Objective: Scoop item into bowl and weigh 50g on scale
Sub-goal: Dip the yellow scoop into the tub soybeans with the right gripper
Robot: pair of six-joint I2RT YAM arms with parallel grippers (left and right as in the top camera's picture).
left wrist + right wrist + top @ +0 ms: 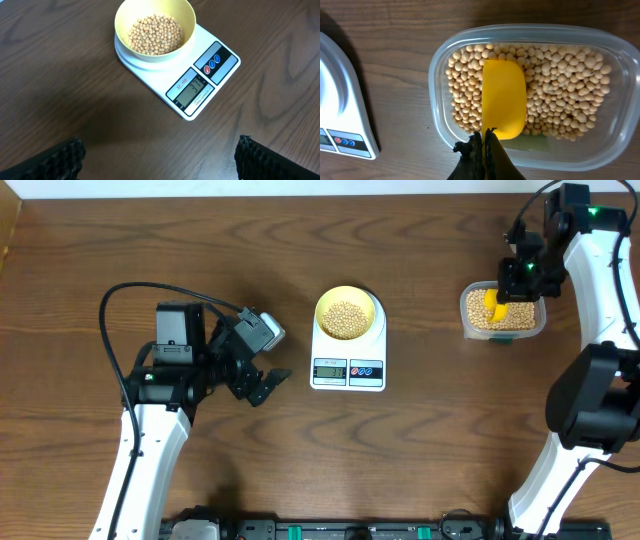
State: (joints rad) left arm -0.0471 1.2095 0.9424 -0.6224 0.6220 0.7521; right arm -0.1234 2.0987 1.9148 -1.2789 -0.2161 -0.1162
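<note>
The pale yellow-green bowl (347, 313) (155, 27) sits on the white scale (348, 350) (186, 70) and holds a layer of tan beans (154, 34). More beans (560, 95) fill the clear plastic container (503, 310) (440, 65) at the right. My right gripper (520, 275) (485, 134) is shut on the handle of the yellow scoop (503, 97) (493, 305), whose bowl lies face down over the beans in the container. My left gripper (262, 385) (160, 155) is open and empty above the bare table, left of the scale.
The scale's grey display (191, 90) and three round buttons (213, 61) face the front edge. Black cables (130, 295) loop behind the left arm. Wooden table (100, 240) all around.
</note>
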